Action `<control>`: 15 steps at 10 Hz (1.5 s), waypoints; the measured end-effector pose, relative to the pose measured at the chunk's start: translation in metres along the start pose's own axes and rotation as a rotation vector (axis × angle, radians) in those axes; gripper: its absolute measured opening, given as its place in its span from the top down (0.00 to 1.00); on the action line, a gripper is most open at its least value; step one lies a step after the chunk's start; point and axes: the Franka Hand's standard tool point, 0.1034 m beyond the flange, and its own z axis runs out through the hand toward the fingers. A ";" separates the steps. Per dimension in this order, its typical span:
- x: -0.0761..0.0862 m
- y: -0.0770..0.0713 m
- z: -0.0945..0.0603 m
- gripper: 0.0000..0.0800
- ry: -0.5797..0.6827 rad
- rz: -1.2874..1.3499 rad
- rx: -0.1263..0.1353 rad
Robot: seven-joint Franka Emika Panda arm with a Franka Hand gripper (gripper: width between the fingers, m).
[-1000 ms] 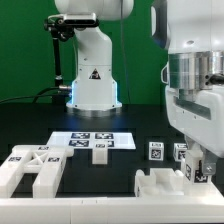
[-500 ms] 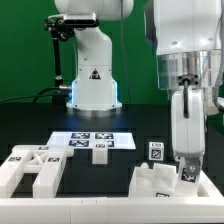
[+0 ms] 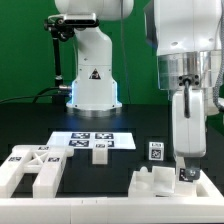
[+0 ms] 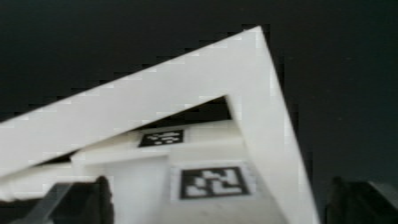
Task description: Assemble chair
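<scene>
Exterior view: the gripper (image 3: 187, 172) is seen lowered at the exterior view's right, onto a white chair part (image 3: 158, 186) that lies just behind the front rail (image 3: 100, 214). A small tag shows at the fingertips, but contact cannot be told from here. A tagged block (image 3: 155, 151) stands just behind that part, beside the gripper and apart from it. More chair pieces (image 3: 30, 170) are laid at the exterior view's left on the black table (image 3: 140, 125). The marker board (image 3: 90, 140) lies flat between the two groups, in front of the arm base (image 3: 92, 80).

Wrist view: the fingers (image 4: 75, 203) are seen spread wide, with a tagged post (image 4: 214, 182) standing between them. A dark gap shows between that post and one finger, so nothing is clamped. A slanted white panel (image 4: 205, 90) runs beyond the post. A second tag (image 4: 164, 137) is seen under the panel, blurred.
</scene>
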 end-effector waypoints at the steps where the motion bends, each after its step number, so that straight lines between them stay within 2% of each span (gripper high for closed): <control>1: 0.004 -0.010 -0.028 0.20 -0.027 -0.042 0.026; 2: 0.006 -0.015 -0.042 0.20 -0.038 -0.044 0.037; 8: 0.008 -0.015 -0.040 0.19 -0.033 -0.113 0.032; 9: 0.018 -0.010 -0.044 0.19 -0.036 -0.173 0.041; 10: 0.034 0.001 -0.047 0.19 -0.048 -0.185 0.046; 11: 0.047 0.013 -0.048 0.19 -0.051 -0.216 0.030; 12: 0.052 0.019 -0.051 0.19 -0.048 -0.317 0.013; 13: 0.046 0.016 -0.057 0.19 -0.039 -0.384 0.016; 15: 0.049 0.016 -0.054 0.19 -0.034 -0.529 0.019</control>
